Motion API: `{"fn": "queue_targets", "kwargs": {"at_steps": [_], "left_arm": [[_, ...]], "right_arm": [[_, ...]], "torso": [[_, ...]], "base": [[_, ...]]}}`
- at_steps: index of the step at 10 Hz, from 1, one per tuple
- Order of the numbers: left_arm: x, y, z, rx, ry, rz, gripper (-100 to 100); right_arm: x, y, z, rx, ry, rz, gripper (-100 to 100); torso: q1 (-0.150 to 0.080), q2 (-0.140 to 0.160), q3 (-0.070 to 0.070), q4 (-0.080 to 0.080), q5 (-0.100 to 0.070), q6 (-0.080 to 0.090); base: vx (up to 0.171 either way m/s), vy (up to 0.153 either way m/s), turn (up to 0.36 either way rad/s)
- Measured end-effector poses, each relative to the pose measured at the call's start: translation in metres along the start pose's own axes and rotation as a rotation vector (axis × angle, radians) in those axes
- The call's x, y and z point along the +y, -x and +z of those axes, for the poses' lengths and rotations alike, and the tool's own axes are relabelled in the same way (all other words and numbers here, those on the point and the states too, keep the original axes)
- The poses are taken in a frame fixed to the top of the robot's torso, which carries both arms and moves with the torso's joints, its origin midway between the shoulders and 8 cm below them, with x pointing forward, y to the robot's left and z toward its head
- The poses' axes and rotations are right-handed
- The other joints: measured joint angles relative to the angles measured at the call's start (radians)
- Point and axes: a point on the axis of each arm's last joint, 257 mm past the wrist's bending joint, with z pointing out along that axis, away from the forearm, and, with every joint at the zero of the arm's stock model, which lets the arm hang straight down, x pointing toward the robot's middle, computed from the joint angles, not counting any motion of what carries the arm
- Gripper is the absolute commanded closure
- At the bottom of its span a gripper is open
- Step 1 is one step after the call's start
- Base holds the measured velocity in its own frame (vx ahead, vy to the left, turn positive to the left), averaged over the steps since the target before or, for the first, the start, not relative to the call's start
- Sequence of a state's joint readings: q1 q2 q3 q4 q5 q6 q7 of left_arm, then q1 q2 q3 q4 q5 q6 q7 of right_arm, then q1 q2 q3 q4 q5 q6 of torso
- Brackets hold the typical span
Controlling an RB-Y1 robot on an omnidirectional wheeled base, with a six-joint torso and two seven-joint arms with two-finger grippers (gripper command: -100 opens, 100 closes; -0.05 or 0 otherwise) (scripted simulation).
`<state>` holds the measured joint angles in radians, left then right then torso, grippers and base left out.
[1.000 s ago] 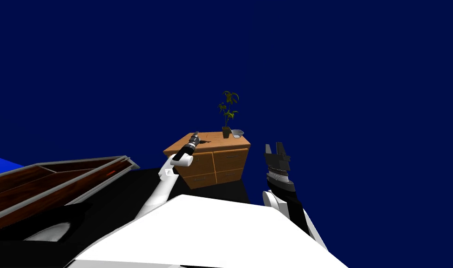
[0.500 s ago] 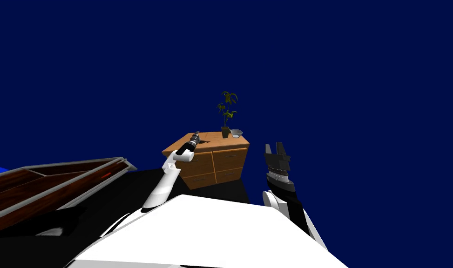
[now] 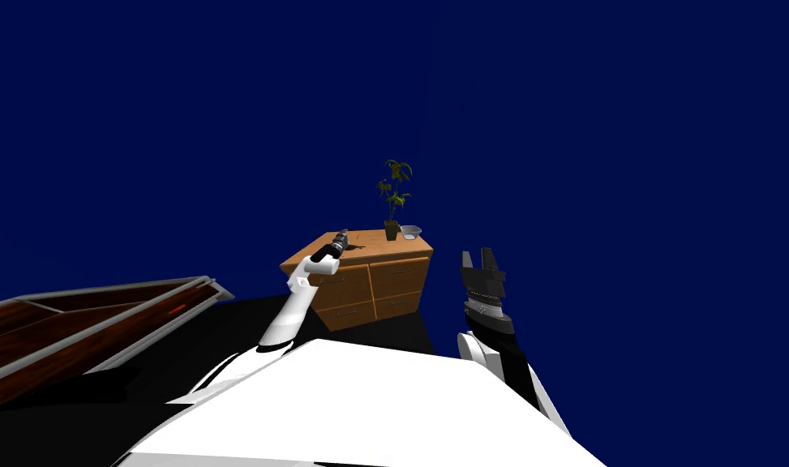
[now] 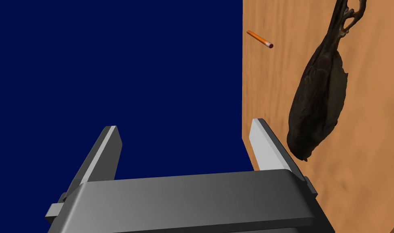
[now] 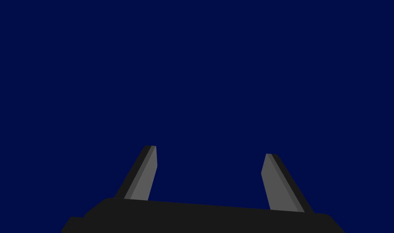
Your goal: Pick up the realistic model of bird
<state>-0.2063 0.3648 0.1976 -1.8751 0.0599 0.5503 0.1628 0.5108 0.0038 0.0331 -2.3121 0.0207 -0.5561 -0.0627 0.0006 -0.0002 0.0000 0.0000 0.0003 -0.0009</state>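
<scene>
Where the orange-brown wooden drawer cabinet (image 3: 368, 280) stands on a black floor against a dark blue wall, the left gripper (image 4: 184, 126) hovers over the left edge of its top. Its fingers are wide apart, with nothing between them. The dark brown bird model (image 4: 317, 109) lies flat on that top, just beside one finger and not touching it. A small orange pencil (image 4: 259, 39) lies farther along the top. A green potted plant (image 3: 395, 203) and a small pale bowl (image 3: 410, 232) stand at the far right. The right gripper (image 5: 210, 151) is raised at the near right, fingers wide and empty. A dark brown wooden rack with grey edges (image 3: 100, 316) lies at the near left.

dark brown bird (image 4: 319, 105), orange pencil (image 4: 259, 39)
</scene>
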Motion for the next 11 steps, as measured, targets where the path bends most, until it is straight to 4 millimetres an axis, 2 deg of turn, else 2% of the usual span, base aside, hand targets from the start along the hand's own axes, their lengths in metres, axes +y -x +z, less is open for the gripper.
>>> {"fn": "queue_targets", "kwargs": {"at_steps": [7, 11], "left_arm": [[0.016, 0.016, 0.033, -0.046, 0.164, -0.011, -100], [0.030, 0.021, 0.043, -0.068, 0.263, -0.025, -100]], "right_arm": [[0.000, 0.000, 0.000, 0.000, 0.000, 0.000, 0], [0.000, 0.000, 0.000, 0.000, 0.000, 0.000, 0]], "torso": [[0.000, 0.000, 0.000, 0.000, 0.000, 0.000], [0.000, 0.000, 0.000, 0.000, 0.000, 0.000]], "base": [[-0.003, 0.004, -0.029], [-0.004, 0.002, -0.018]]}}
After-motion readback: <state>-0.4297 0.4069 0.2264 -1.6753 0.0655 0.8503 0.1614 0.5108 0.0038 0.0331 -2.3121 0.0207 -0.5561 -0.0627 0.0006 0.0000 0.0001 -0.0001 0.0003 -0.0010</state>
